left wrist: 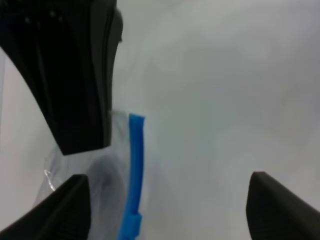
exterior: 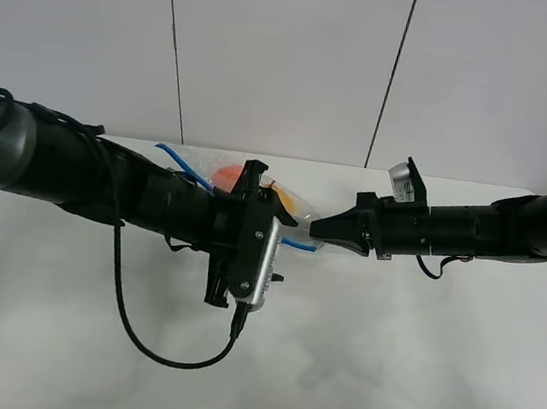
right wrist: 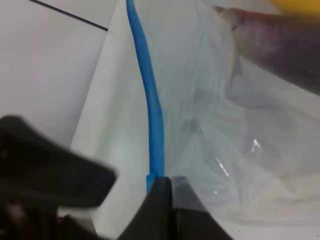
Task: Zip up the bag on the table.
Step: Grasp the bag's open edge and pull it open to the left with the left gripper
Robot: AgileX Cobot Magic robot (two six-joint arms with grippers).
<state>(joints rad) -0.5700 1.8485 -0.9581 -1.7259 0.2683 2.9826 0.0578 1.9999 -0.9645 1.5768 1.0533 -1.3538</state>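
From the overhead camera I see the bag (exterior: 298,208) lying on the white desk (exterior: 384,360) near its far edge, about the middle, with most of it hidden under the left arm. An orange item (exterior: 225,176) shows through the clear plastic beside that arm, and the right wrist camera picks up something dark purple (right wrist: 280,45) inside as well.

The right end effector (right wrist: 170,185) has its jaws pressed together at the end of the blue zipper strip (right wrist: 152,100). The strip and the crinkled plastic run straight into the tips, so it looks pinched onto the bag's corner there.

The left end effector (left wrist: 170,205) is spread as wide as it goes and grips nothing. Its two fingers (left wrist: 65,210) stand well apart, with the blue strip lying between them, closer to one side (I cannot tell from this blurred view whether either finger touches the plastic).
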